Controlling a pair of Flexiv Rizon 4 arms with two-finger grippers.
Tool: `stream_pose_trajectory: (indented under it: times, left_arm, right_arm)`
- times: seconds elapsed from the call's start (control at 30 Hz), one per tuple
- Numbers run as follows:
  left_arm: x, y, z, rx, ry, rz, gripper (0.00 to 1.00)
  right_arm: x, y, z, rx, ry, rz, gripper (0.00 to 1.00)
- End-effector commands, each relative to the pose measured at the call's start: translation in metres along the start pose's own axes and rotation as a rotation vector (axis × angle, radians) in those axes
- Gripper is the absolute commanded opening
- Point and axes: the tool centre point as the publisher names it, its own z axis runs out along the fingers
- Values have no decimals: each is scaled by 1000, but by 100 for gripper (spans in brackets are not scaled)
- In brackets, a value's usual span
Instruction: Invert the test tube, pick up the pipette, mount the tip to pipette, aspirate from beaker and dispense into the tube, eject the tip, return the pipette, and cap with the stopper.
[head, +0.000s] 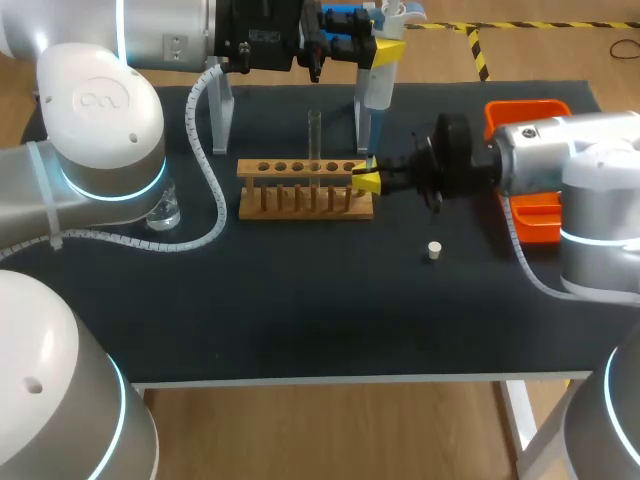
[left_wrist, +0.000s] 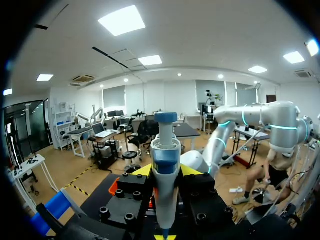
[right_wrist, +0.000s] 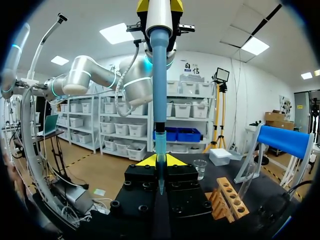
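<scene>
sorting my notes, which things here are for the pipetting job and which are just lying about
Job: pipette, tip, test tube, rack, beaker, stopper.
Lying about: orange tray, no clear role.

**Fixtures on the black table (head: 300, 320): rack, tray, stand.**
A wooden rack (head: 248, 168) with a single row of holes stands upright mid-table. An orange tray (head: 535, 225) lies near the right edge, partly hidden. A white-legged stand (head: 222, 115) sits behind the rack.
</scene>
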Motion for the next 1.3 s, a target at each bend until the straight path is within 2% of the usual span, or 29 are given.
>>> stream_pose_trajectory:
  times: [0.03,0.87,1.3]
  left_arm:
    - [0,1,0,2,1,1,0]
    - [0,1,0,2,1,1,0]
    - [0,1,0,2,1,1,0]
  right_arm:
    - [-2,1,0,1,1,-1,0]
    - [-2,6,2,-14,-8,-9,0]
    - [-5,16,0,-32,-15,-20,0]
